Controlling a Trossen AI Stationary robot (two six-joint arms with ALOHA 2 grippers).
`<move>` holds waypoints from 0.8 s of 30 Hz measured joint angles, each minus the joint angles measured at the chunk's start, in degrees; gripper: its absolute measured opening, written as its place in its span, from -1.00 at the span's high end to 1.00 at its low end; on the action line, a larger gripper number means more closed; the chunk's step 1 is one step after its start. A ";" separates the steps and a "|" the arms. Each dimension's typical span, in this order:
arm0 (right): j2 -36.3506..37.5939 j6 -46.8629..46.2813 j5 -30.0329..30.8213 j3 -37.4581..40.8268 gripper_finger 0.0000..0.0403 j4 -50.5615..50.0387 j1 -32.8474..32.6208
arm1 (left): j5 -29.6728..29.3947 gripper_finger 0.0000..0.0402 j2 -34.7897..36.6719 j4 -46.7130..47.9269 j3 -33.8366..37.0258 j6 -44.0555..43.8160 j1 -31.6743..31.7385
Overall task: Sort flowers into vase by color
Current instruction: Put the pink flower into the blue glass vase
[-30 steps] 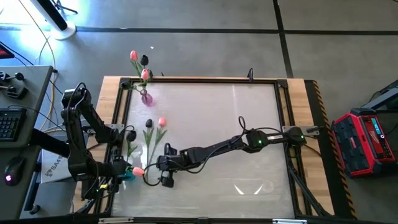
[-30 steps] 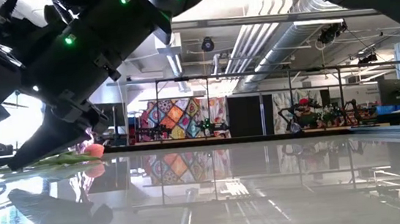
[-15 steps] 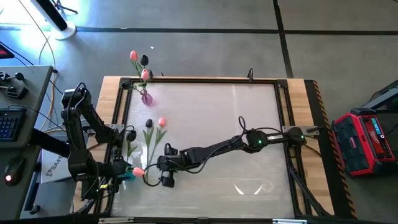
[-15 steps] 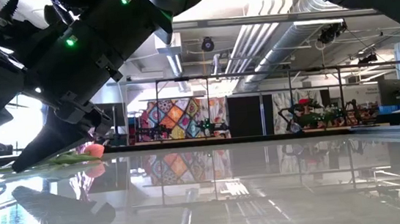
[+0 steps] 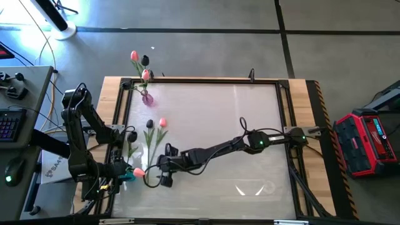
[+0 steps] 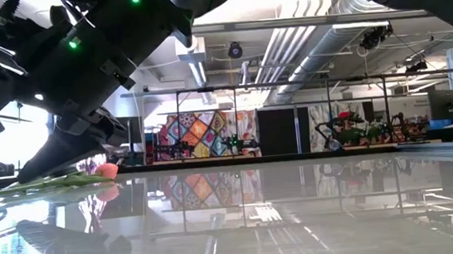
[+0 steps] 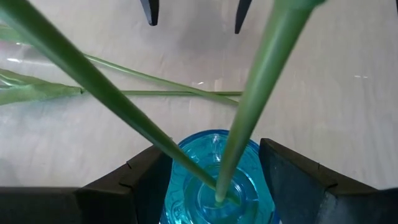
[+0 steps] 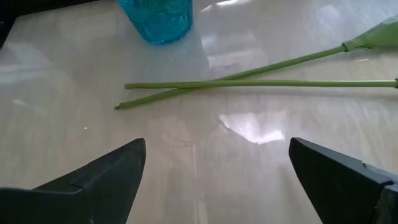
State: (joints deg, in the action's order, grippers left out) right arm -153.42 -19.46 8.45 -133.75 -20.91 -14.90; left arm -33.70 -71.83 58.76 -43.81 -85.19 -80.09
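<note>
L end effector (image 7: 205,186) sits at the counter's (image 5: 250,125) front-left edge, fingers clamped on the blue vase (image 7: 214,180), which stands upright w/ two green stems (image 7: 249,99) already rising out of its mouth. A pink head (image 5: 139,171) shows just beside it in the high view.

Just right of that, two loose tulips (image 5: 155,134) lie flat on the counter, one pink, one dark, heads pointing away from us, stem ends (image 8: 186,93) crossing near the vase. R end effector (image 5: 164,175) hovers over those stem ends w/ fingers wide apart, nothing held; stems lie ahead of its fingertips, between it and the vase.

We judge the step in hand is picking one loose stem. To do it well: come down on a single stem away from the crossing so we don't drag both, close near the cut end, lift clear before swinging. Check head colour first, so it goes to the matching vase. L should hold the vase steady & upright for the insert.

Far from both end effectors, at the back-left corner, a pink vase (image 5: 147,98) holds pink & dark heads mixed.

Counter top is glossy, pale, reflective, w/ wooden border & black frame. Beyond: grey floor, red case (image 5: 365,144) at right, desk w/ keyboard (image 5: 7,125) at left; low view shows a big hall w/ ceiling pipes & a colourful patterned hanging (image 6: 202,133)
</note>
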 joint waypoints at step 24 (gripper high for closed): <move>1.92 1.73 6.58 -0.07 -0.92 -0.72 -2.52 | 3.98 -0.14 0.13 0.14 -0.15 -1.24 -0.12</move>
State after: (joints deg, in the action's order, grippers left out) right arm -151.50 -17.72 15.03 -133.82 -21.63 -17.42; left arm -29.72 -71.70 58.91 -43.97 -86.43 -80.22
